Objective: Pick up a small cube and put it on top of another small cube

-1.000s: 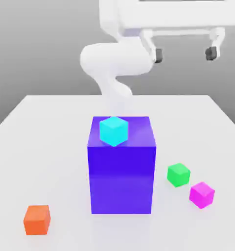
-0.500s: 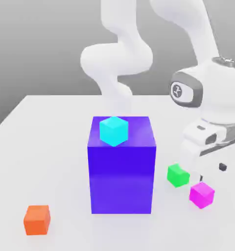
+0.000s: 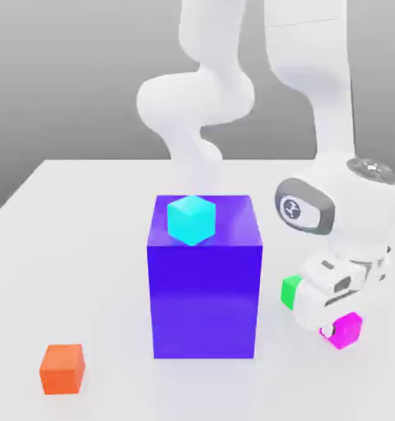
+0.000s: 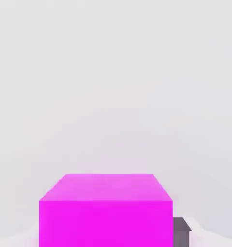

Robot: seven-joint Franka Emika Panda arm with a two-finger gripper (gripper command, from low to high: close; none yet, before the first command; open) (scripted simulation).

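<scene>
The gripper (image 3: pixel 336 322) is down at the table on the exterior view's right, right over the small magenta cube (image 3: pixel 347 330), which peeks out from under the white hand at its near right corner. In the hand view the magenta cube (image 4: pixel 106 211) lies close below the camera, with one dark fingertip (image 4: pixel 181 232) just beside its edge. The other fingertip is hidden, so whether the fingers are spread or pressing the cube cannot be told.

The cube rests on a plain white table (image 3: pixel 85 238) in front of a grey backdrop.

The small green cube (image 3: pixel 290 289) sits just to the left of the hand and slightly farther back, partly covered by it. The big blue-violet block (image 3: pixel 205 296) stands at the table's middle, left of the green cube, with a cyan cube (image 3: pixel 190 219) on top. An orange cube (image 3: pixel 62 368) lies well apart at the near left.
</scene>
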